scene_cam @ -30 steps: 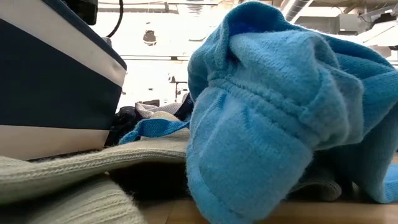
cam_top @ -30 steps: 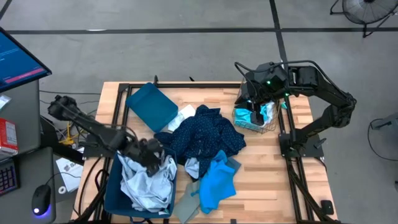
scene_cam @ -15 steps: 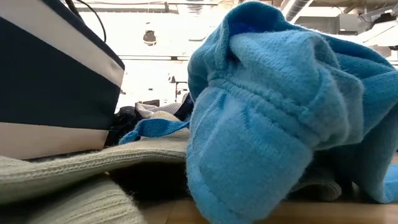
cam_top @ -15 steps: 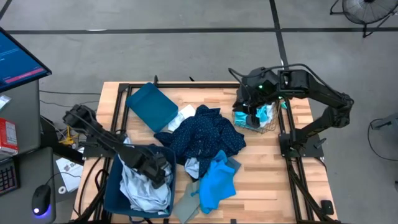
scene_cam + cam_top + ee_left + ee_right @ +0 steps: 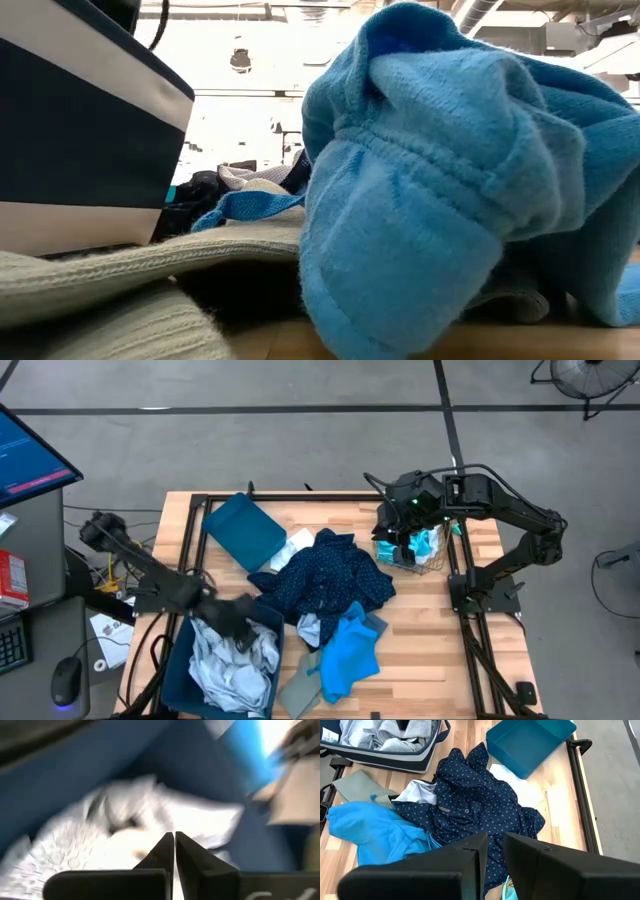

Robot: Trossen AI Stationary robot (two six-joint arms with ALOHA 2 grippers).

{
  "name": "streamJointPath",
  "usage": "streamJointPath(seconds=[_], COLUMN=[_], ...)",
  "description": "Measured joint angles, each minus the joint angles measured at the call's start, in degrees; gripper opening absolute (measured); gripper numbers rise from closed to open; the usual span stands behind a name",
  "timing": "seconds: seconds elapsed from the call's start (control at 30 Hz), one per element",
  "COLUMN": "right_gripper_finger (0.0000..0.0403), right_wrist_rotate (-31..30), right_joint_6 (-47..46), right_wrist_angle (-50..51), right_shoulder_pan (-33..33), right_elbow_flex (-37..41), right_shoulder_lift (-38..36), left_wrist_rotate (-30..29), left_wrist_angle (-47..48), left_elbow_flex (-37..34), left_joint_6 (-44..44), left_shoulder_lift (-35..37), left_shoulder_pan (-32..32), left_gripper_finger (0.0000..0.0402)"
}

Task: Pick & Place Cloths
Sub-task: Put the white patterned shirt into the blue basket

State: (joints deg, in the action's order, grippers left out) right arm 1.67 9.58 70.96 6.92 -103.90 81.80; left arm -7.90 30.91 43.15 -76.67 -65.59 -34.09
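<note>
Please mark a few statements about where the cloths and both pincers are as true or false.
1. The left pincer is over the bin holding the pale grey-blue cloth. True.
2. The navy dotted cloth is inside the wire basket. False; it lies mid-table.
3. The bright blue cloth lies on the table's front part. True.
4. The right pincer is over the teal tray. False; it is at the wire basket.

Navy dotted cloth (image 5: 325, 582) crumpled beside bright-blue cloth (image 5: 345, 652).
</note>
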Motion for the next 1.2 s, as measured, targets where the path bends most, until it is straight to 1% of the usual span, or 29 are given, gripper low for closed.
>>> streamJointPath(seconds=[0.07, 0.23, 0.3, 0.37, 0.5, 0.57, 0.63, 0.67, 0.73, 0.83, 0.93, 1.1, 1.2], right_gripper_finger=[0.006, 0.006, 0.006, 0.006, 0.006, 0.006, 0.006, 0.006, 0.006, 0.006, 0.006, 0.006, 0.006], right_wrist_rotate=[0.02, 0.0, 0.02, 0.02, 0.02, 0.02, 0.01, 0.02, 0.01, 0.01, 0.0, 0.02, 0.02], right_joint_6=[0.0, -0.01, 0.0, 0.0, 0.0, -0.02, -0.02, -0.02, -0.18, -0.94, -1.71, -3.87, -4.99], right_wrist_angle=[-0.02, 0.11, 0.18, 0.19, 0.15, 0.13, -0.1, -0.27, -0.8, -1.88, -4.0, -7.22, -8.31], right_shoulder_pan=[0.0, 0.0, 0.0, 0.0, 0.0, 0.0, 0.0, 0.0, 0.0, 0.0, 0.0, -0.03, -0.04], right_elbow_flex=[0.0, 0.0, 0.0, 0.0, 0.0, 0.0, 0.0, 0.0, 0.0, 0.0, -0.02, -0.02, -0.02], right_shoulder_lift=[0.0, 0.0, 0.0, 0.0, 0.0, 0.0, 0.0, 0.0, 0.0, 0.0, 0.0, 0.0, 0.0], left_wrist_rotate=[-3.26, -5.84, -6.98, -9.71, -14.82, -14.99, -14.14, -12.75, -8.99, -5.51, -5.19, -5.2, -6.56], left_wrist_angle=[0.1, 4.43, 8.0, 9.87, 7.38, 4.52, 4.15, 4.93, 10.05, 22.93, 35.03, 47.89, 58.43], left_elbow_flex=[0.03, 0.09, 0.22, 1.58, 5.68, 7.59, 9.41, 10.25, 12.43, 15.01, 16.49, 16.86, 16.86], left_joint_6=[-0.26, 1.37, 1.73, 3.1, 9.65, 12.91, 15.47, 16.79, 17.76, 17.77, 17.75, 17.44, 12.07], left_shoulder_lift=[5.19, 15.62, 19.01, 21.8, 26.09, 27.48, 28.46, 28.76, 28.64, 26.97, 25.29, 24.44, 23.16], left_shoulder_pan=[-0.03, -0.39, -0.37, -0.15, 0.13, 0.13, 0.13, 0.13, 0.15, 0.13, 0.13, 0.13, 0.13], left_gripper_finger=[0.0001, 0.0001, 0.0001, 0.0001, 0.0001, 0.0001, 0.0001, 0.0001, 0.0001, 0.0001, 0.0001, 0.0004, 0.0003])
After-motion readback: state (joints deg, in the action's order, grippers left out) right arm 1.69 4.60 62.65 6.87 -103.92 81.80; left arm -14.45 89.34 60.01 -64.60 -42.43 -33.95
